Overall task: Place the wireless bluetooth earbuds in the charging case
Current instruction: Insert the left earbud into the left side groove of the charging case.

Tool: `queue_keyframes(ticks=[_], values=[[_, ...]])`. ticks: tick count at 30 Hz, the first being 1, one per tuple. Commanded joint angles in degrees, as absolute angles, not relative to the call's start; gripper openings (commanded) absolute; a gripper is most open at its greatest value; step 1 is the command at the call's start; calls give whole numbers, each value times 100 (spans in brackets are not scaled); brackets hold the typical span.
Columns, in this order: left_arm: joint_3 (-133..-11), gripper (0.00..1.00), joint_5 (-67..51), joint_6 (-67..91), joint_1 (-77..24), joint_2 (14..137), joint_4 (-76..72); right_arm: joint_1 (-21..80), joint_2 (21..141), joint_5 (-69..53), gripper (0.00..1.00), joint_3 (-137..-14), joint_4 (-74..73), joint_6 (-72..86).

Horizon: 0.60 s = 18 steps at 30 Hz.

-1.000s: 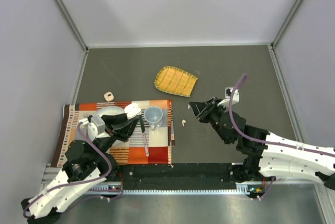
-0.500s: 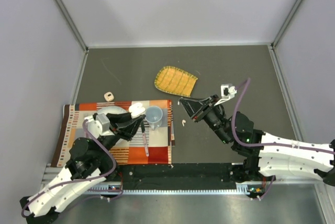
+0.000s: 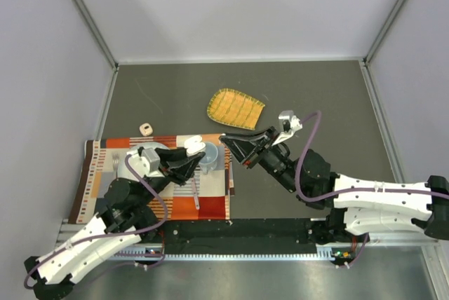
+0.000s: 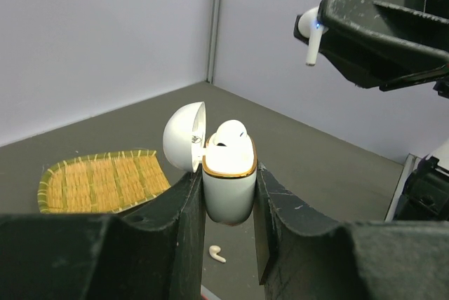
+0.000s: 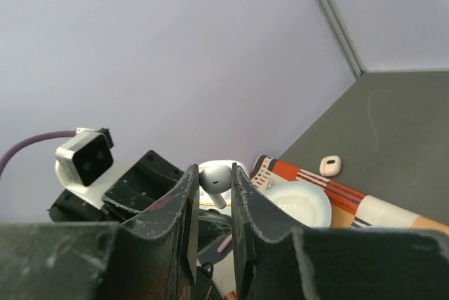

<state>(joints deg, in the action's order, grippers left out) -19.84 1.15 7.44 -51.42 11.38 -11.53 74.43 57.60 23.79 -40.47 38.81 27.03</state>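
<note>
Open charging case (image 4: 228, 181); no earbud inside

No legible text or labels anywhere.

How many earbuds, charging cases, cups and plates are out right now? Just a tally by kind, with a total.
Earbuds: 2 (held earbud, loose earbud)
Charging case: 1
Cup: 1
Plate: 1
Total: 5
</note>
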Motion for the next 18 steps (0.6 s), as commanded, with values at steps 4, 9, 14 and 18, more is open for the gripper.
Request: queue_keyframes(ticks=[4, 9, 14, 18], values=[[-1934, 0, -184, 765, -5133, 1564, -2144, 7637, 6020, 2022, 0, -4491, 4421, 2540], [-1925, 0, -281, 817, -5142, 1828, -2355, 7690, 6187, 2004, 0, -4561, 4456, 2540], [-1916, 0, -308, 809, -5133, 1925, -2514, 7743, 6354, 1969, 0, -4640, 4447, 2531], [-1907, 0, -343, 782, -5133, 1969, -2505, 7822, 6460, 1960, 0, -4658, 4526, 2435]])
